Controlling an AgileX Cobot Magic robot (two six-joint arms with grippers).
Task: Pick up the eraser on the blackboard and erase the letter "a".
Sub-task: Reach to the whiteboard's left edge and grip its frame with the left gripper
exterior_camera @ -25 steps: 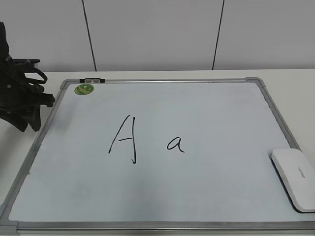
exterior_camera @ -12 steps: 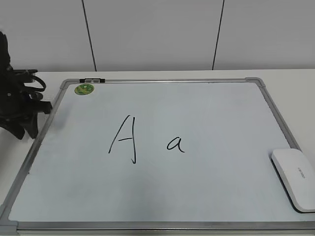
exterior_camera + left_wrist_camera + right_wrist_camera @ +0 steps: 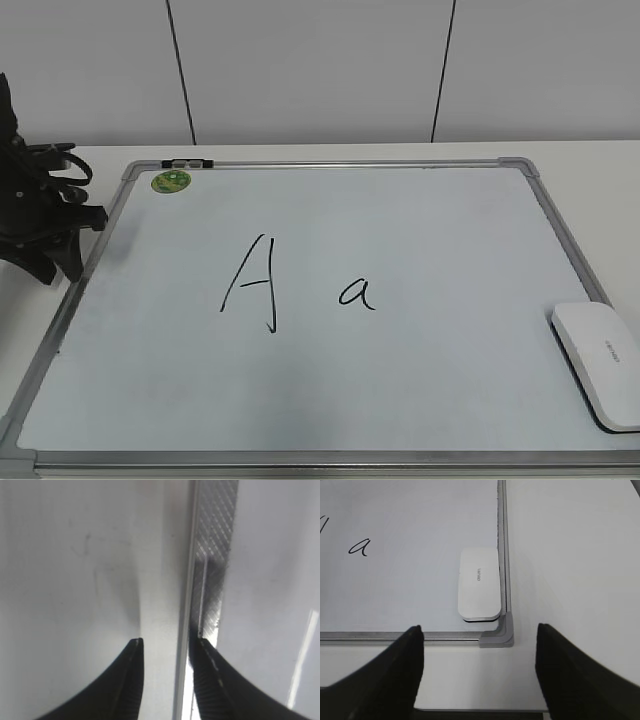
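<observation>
The blackboard [image 3: 400, 390] is a white board in a silver frame, lying flat on the table. The small black letter "a" [image 3: 357, 293] sits near its middle, right of a taller capital "A" [image 3: 252, 285]. The white eraser [image 3: 600, 362] lies at the board's near right corner. My left gripper [image 3: 60, 240] is at the board's left edge; in the left wrist view its jaws [image 3: 167, 642] are slightly apart over the frame strip, holding nothing. In the right wrist view my right gripper [image 3: 479, 630] is wide open and empty over the table, short of the eraser [image 3: 479, 584] and the "a" [image 3: 359, 546].
A round green sticker [image 3: 171, 181] and a small black-and-white clip [image 3: 187, 162] mark the board's far left corner. A grey plastic corner piece [image 3: 500, 636] lies just before the eraser. White table surrounds the board; a panelled wall stands behind.
My left gripper has come down a little, over the board's left edge. The eraser, board and letters have not moved.
</observation>
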